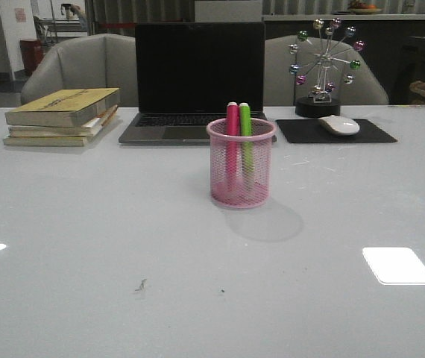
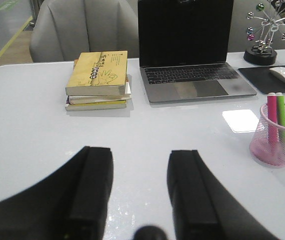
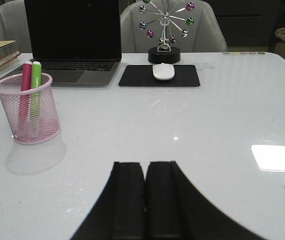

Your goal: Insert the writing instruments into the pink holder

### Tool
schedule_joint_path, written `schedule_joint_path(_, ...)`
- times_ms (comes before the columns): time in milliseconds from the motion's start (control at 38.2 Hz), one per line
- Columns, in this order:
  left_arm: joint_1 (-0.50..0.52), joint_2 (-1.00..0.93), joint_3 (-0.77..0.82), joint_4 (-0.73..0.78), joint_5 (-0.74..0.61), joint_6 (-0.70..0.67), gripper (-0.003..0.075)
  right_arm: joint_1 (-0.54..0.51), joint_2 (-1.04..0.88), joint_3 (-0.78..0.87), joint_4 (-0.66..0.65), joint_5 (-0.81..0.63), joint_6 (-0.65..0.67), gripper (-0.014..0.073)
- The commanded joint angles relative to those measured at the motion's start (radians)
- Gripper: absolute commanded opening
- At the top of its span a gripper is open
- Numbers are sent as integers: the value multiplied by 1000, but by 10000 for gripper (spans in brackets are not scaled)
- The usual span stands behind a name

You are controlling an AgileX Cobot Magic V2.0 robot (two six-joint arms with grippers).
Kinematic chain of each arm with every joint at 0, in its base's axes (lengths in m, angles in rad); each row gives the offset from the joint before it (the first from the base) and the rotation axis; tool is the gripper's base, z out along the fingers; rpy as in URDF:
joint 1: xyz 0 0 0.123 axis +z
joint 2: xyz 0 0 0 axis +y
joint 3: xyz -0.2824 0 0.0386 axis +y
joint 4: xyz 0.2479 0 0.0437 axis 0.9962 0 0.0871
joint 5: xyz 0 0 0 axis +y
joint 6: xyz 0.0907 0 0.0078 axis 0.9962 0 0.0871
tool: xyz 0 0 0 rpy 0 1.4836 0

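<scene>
The pink mesh holder (image 1: 241, 173) stands in the middle of the white table, in front of the laptop. A pink highlighter (image 1: 232, 123) and a green highlighter (image 1: 245, 123) stand upright inside it, side by side, pale cap ends above the rim. The holder (image 2: 277, 142) also shows in the left wrist view with both markers, and in the right wrist view the holder (image 3: 28, 111) holds them too. My left gripper (image 2: 140, 152) is open over bare table, empty, well apart from the holder. My right gripper (image 3: 145, 165) is shut on nothing. Neither arm appears in the front view.
A dark open laptop (image 1: 197, 82) sits behind the holder. Stacked books (image 1: 62, 117) lie at the back left. A white mouse (image 1: 338, 124) on a black pad (image 1: 337, 132) and a ferris-wheel ornament (image 1: 322, 67) are at the back right. Grey chairs stand behind the table.
</scene>
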Motion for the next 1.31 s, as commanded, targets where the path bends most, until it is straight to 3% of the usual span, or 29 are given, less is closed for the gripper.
schedule_joint_path(0,-9,5,-29,-18,-68,-5,351,-6,-20,1,-35,-101,-12,49)
schedule_joint_path(1282,-9,5,-29,-18,-68,-5,351,-6,-20,1,-67,-99,-15,49)
